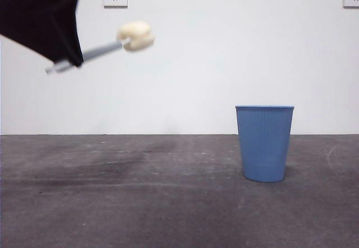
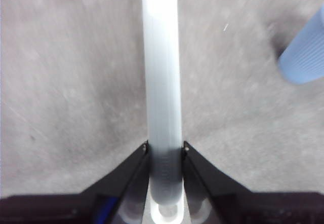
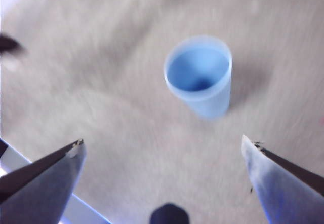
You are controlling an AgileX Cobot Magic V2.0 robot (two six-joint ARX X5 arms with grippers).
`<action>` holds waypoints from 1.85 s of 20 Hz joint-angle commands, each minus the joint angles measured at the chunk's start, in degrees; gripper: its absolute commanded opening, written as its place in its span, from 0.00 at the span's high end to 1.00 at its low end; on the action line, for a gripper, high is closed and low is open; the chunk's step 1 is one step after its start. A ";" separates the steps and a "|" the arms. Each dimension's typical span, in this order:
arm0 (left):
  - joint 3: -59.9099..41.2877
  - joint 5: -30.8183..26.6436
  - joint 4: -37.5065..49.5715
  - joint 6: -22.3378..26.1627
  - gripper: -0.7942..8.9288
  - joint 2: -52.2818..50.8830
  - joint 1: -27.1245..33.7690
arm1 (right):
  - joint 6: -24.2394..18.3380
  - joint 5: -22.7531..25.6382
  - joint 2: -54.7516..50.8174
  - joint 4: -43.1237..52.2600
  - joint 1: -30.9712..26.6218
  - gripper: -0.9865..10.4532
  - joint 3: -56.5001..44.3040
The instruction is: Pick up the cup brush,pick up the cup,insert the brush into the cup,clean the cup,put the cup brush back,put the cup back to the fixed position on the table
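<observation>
Brush up in the air, cup waiting straight ahead of the wide jaws

Left gripper (image 2: 165, 150) squeezed tight on the grey handle of the cup brush (image 1: 106, 49), close to the white looped end; long stick running straight out from between those jaws, tilted a little upward, yellow sponge head at the far end, high over the table (image 1: 112, 203). Right gripper (image 3: 162, 145) spread wide with nothing inside, looking down at the cup (image 3: 200, 74), which stands upright, mouth up, out in front of the jaws and about in line with the gap between them, not touching either one. Cup well off to one side of the left jaws. Right arm probably the better placed for the cup, so likely next: down and forward around it
</observation>
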 commanded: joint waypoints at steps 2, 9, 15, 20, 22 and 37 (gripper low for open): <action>0.07 1.49 -1.60 1.66 0.93 -4.31 0.04 | -0.28 -0.11 0.11 4.79 0.26 0.42 -7.85; 0.07 6.03 -4.94 3.48 0.93 -8.63 0.04 | 5.27 1.84 5.70 16.28 0.96 0.41 -14.23; 0.07 7.72 -5.42 6.32 0.93 -8.96 0.04 | 4.13 2.64 17.55 25.81 4.22 0.41 -14.75; 0.07 7.69 -5.42 7.23 0.93 -8.96 0.04 | 0.07 4.35 24.04 31.19 6.91 0.42 -14.75; 0.07 7.72 -5.18 7.23 0.93 -8.96 0.04 | -0.15 4.59 25.62 35.06 7.85 0.42 -14.75; 0.07 7.63 -6.64 7.69 0.93 -8.96 0.04 | -3.10 8.87 37.86 64.81 11.21 0.43 -22.23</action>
